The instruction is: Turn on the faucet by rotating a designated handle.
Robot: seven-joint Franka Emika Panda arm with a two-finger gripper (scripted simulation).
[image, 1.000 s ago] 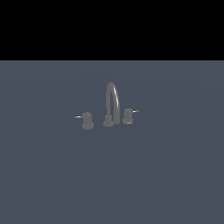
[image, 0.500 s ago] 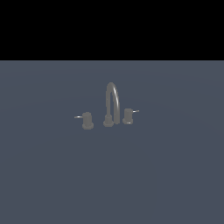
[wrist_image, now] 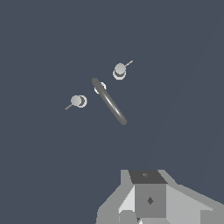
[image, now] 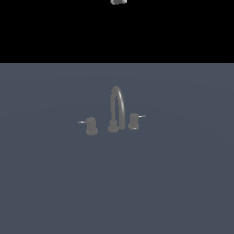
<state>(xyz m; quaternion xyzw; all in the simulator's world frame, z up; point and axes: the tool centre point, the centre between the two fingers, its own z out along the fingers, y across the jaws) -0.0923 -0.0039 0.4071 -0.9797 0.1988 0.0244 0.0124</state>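
The faucet [image: 116, 109] stands mid-floor in the exterior view, a thin arched spout on a round base with a knob on each side. The handle [image: 133, 121] is the smaller knob with a pale bottom rim on the exterior view's right, its pin pointing outward. The darker twin knob [image: 91, 126] sits on the exterior view's left. From the wrist view I look down on the spout [wrist_image: 109, 102], the handle [wrist_image: 119, 70] and the twin [wrist_image: 78, 101]. My gripper [wrist_image: 148, 201] is high above and apart from them; only a sliver of the gripper [image: 119, 1] shows in the exterior view. Its jaws are not readable.
A flat blue-grey floor [image: 183, 183] surrounds the faucet on all sides. Above it the exterior view is black background.
A small grey piece of my gripper has come into view at the top edge of the exterior view. The faucet and both knobs have not moved.
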